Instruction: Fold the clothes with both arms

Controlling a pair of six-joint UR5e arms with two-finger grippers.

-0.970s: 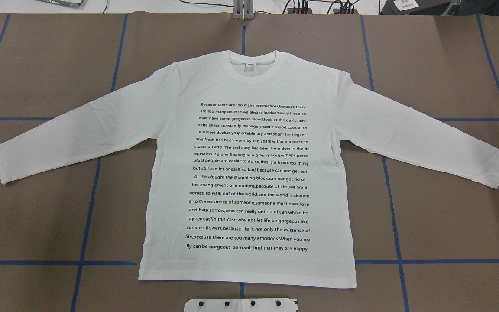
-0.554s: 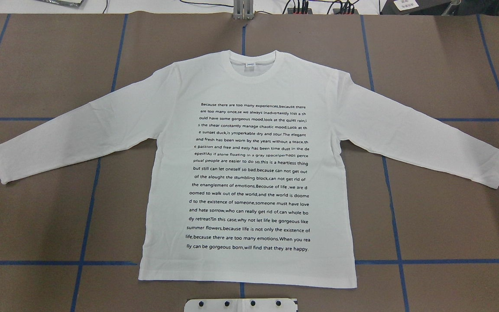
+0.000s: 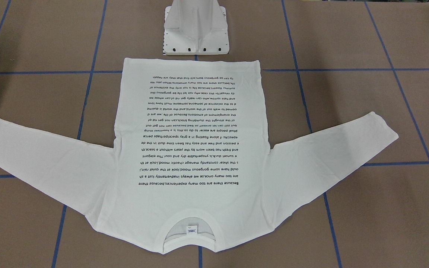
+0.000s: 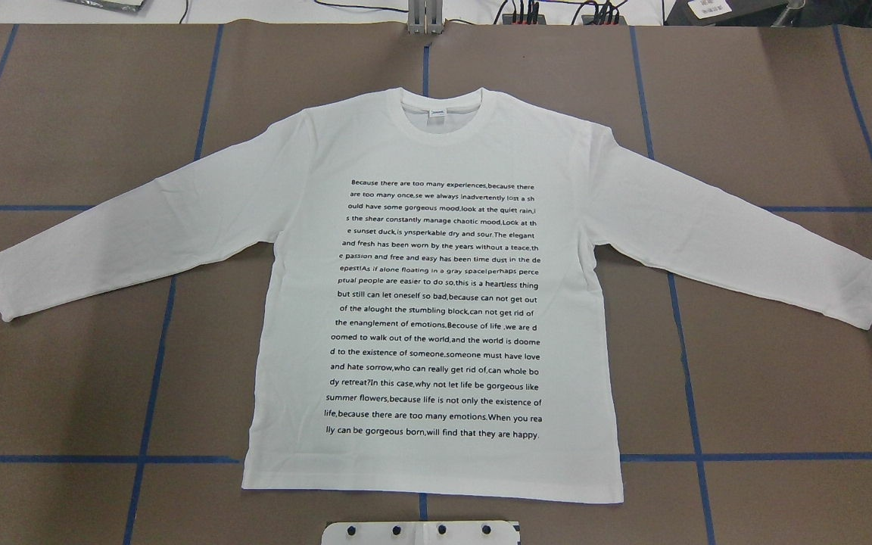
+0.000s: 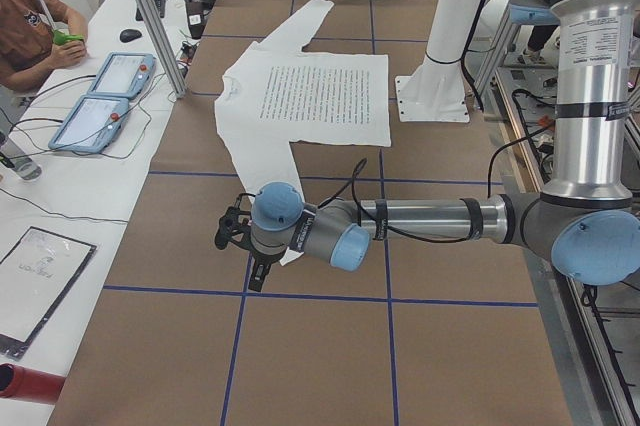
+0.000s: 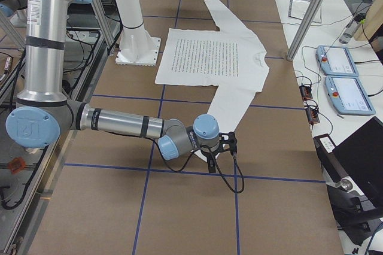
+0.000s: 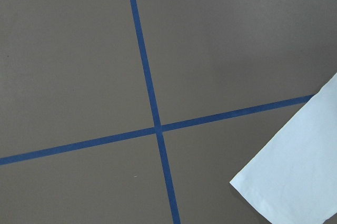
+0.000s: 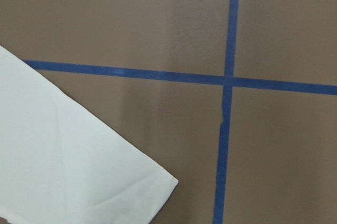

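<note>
The left end effector point(image 5: 229, 235) and right end effector point(image 6: 230, 143) (openness unclear) hover just beside the flat T-shirt point(image 4: 436, 303).

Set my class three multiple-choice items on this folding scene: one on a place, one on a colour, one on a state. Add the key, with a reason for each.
1. Where does the ribbed round collar of the white long-sleeved cotton T-shirt lie relative to the robot's white pedestal base?
A. At the end nearest it
B. At the end farthest from it
C. On top of it

2. What colour are the tape lines on the brown table?
A. Red
B. Yellow
C. Blue

3. How does the T-shirt lie?
A. Spread flat with the black text facing up
B. Folded in half
C. Bunched in a heap

Key: 1 B, since the hem, not the collar, lies by the base. 2 C, since a blue grid crosses the table. 3 A, since no fold shows in the overhead or front view.
</note>
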